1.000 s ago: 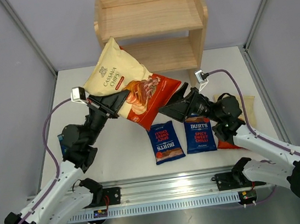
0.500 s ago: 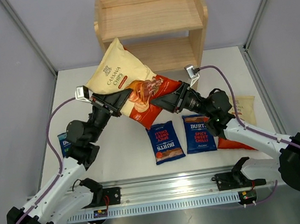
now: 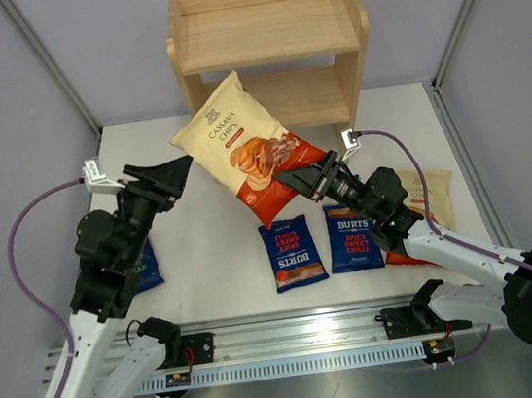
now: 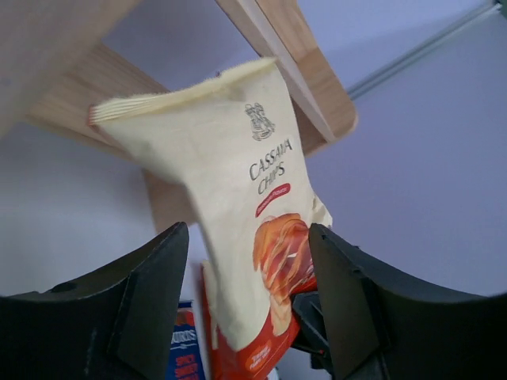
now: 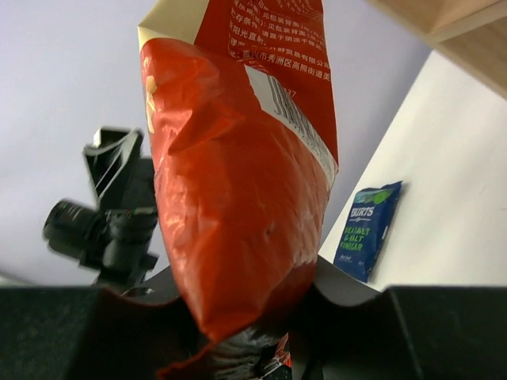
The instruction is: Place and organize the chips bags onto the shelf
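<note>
One cassava bag [image 3: 245, 148] hangs mid-air before shelf [image 3: 269, 32] lower tier, R gripper [image 3: 288, 181] clamped on its red end to feed it in; L gripper [image 3: 182, 169] open, clear of bag.

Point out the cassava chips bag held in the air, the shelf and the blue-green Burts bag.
cassava chips bag [image 3: 240, 151], top external view, front middle.
shelf [image 3: 268, 30], top external view, bare top board.
blue-green Burts bag [image 5: 371, 229], right wrist view, printed front.
</note>
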Available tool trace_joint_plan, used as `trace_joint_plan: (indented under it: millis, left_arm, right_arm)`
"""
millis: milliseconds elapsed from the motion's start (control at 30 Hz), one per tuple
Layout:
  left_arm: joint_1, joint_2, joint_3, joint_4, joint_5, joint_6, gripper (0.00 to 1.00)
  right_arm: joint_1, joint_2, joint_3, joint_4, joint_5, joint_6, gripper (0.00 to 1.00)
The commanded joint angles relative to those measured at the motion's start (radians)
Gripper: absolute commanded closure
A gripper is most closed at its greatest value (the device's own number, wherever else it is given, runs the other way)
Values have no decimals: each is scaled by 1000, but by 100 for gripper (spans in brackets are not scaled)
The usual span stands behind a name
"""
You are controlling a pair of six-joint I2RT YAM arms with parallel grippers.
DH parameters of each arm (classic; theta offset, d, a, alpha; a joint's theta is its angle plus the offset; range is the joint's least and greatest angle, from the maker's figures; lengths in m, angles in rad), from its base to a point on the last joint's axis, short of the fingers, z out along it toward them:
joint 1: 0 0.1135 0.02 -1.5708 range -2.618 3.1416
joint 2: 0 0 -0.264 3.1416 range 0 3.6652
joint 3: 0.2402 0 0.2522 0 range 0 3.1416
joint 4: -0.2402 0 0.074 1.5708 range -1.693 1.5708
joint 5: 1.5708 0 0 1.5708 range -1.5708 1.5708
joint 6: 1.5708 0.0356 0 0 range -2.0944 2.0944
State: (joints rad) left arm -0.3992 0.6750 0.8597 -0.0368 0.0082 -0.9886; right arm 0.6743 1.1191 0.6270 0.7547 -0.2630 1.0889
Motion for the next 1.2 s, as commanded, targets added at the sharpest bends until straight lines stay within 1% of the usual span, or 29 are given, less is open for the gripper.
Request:
trace_joint_plan:
  millis: [0, 33, 67, 100, 200, 233, 267, 300, 333, 367, 400, 467, 533, 567, 633, 667, 800, 867, 967, 1000, 1033, 1067, 1167]
  left_arm:
    - [13, -55, 108, -256, -180, 250, 31]
    - [13, -57, 131, -294, -212, 278, 30]
    - [14, -57, 151, -373, -227, 325, 28]
    - [14, -60, 188, -409, -241, 344, 26]
    - [14, -69, 228, -520, -263, 431, 21]
    - [14, -66, 258, -549, -261, 455, 17]
    - [14, -63, 280, -608, -258, 482, 15]
    - [14, -60, 295, -635, -235, 540, 11]
    - [14, -54, 324, -659, -225, 573, 4]
    - [14, -52, 334, -705, -221, 625, 1]
    - [14, -60, 335, -722, -229, 648, 1]
    - [14, -104, 300, -729, -231, 692, 1]
    - [14, -144, 256, -720, -264, 714, 1]
    - [14, -170, 198, -695, -269, 728, 1]
    - [14, -228, 144, -674, -277, 742, 1]
    - [14, -245, 90, -657, -281, 751, 1]
    - [14, -342, -34, -612, -297, 746, 1]
    - [14, -371, -63, -601, -301, 728, 1]
    - [13, -400, -62, -595, -323, 720, 1]
    - [14, -405, -70, -592, -329, 722, 1]
    - [13, -404, -67, -600, -329, 722, 1]
    - [13, -400, -62, -606, -333, 719, 1]
    - [14, -394, -62, -607, -356, 717, 1]
  right_arm:
    - [-8, -33, 7, -21, 160, 38, 84]
    - [-13, -22, 4, -3, 177, 58, 85]
    - [-13, -16, 4, -2, 186, 71, 86]
    - [-16, -12, 0, -2, 198, 83, 86]
    - [-24, 18, -6, 24, 229, 109, 87]
    - [-31, 31, -3, 29, 241, 118, 87]
    - [-36, 39, -3, 40, 249, 120, 87]
    - [-41, 54, 0, 43, 257, 124, 88]
    - [-47, 62, 3, 47, 286, 132, 88]
    - [-62, 73, 8, 51, 297, 132, 88]
    - [-76, 96, 23, 49, 312, 135, 88]
    - [-105, 126, 43, 51, 337, 146, 88]
    - [-116, 177, 86, 38, 385, 140, 88]
    - [-117, 197, 103, 32, 410, 138, 88]
    - [-124, 267, 160, 38, 453, 138, 87]
    - [-124, 292, 180, 40, 468, 141, 87]
    - [-119, 428, 298, 40, 528, 201, 88]
    - [-111, 462, 336, 17, 556, 232, 88]
    - [-85, 522, 448, -67, 655, 256, 87]
    - [-72, 534, 479, -143, 671, 272, 86]
    - [-67, 547, 512, -185, 683, 279, 86]
    - [-62, 585, 575, -248, 699, 284, 85]
    - [-47, 646, 670, -345, 700, 328, 84]
